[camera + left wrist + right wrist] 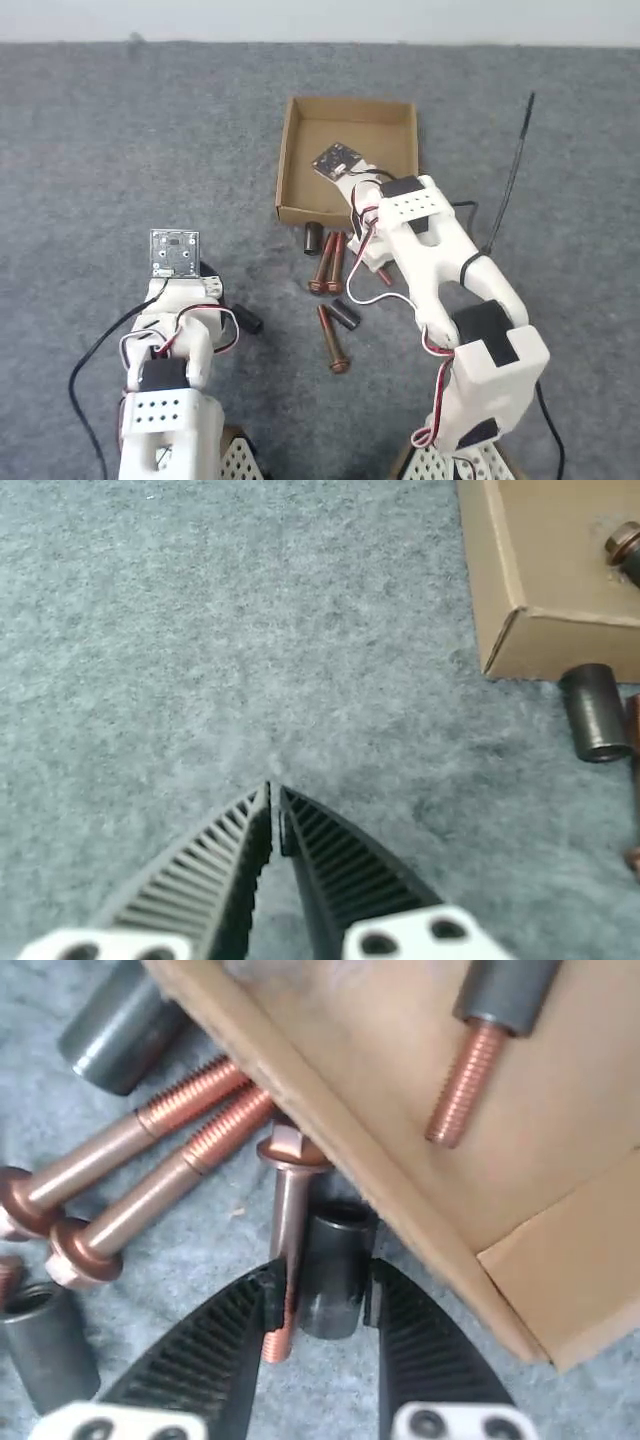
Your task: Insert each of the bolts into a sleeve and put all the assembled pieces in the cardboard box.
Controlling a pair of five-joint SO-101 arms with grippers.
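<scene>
The cardboard box point(345, 150) sits at the table's middle back. In the right wrist view it point(560, 1190) holds one sleeve point(505, 990) with a bolt's thread point(462, 1085) sticking out. My right gripper point(322, 1278) is open at the box's front wall, straddling a dark sleeve point(335, 1265) and a copper bolt point(287, 1200) that lie side by side on the carpet. In the high view the right gripper point(360, 240) is mostly under its arm. My left gripper point(272, 795) is shut and empty over bare carpet, left of the box point(520, 570).
Two bolts point(328, 262) lie side by side in front of the box, with a sleeve point(313, 237) at their threaded ends. Another bolt point(333, 340) and sleeve point(346, 314) lie nearer me. One more sleeve point(248, 322) rests beside the left arm. Grey carpet covers the table.
</scene>
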